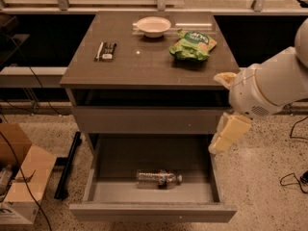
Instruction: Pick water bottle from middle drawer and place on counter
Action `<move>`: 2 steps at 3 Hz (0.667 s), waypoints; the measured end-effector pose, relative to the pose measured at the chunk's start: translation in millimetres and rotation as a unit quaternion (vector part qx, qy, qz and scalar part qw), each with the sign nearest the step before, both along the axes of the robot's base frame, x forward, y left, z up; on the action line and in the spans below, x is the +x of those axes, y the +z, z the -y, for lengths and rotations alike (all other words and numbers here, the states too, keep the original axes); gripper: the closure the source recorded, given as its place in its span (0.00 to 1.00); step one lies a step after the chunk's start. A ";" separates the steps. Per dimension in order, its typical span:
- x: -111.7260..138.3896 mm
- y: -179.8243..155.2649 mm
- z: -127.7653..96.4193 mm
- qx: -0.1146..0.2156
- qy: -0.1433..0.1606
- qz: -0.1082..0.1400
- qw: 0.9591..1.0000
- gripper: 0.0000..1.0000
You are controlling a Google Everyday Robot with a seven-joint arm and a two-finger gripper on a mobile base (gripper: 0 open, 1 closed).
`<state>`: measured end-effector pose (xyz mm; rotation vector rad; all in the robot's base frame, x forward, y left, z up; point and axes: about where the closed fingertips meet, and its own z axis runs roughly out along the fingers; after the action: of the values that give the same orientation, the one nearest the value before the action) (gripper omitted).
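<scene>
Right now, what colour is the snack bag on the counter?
Green bag, camera view; gripper hangs beside the middle drawer.

tool [229, 134] beside middle drawer [154, 211], right wall | arm [269, 85] cropped at right edge
</scene>
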<state>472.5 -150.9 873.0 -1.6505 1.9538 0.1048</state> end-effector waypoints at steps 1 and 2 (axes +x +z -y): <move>0.0 -3.7 0.7 0.002 -0.003 0.000 1.000 0.00; -0.5 -31.2 5.0 0.018 -0.025 -0.003 1.000 0.00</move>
<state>472.0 -155.9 841.9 -1.5793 1.9842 0.1263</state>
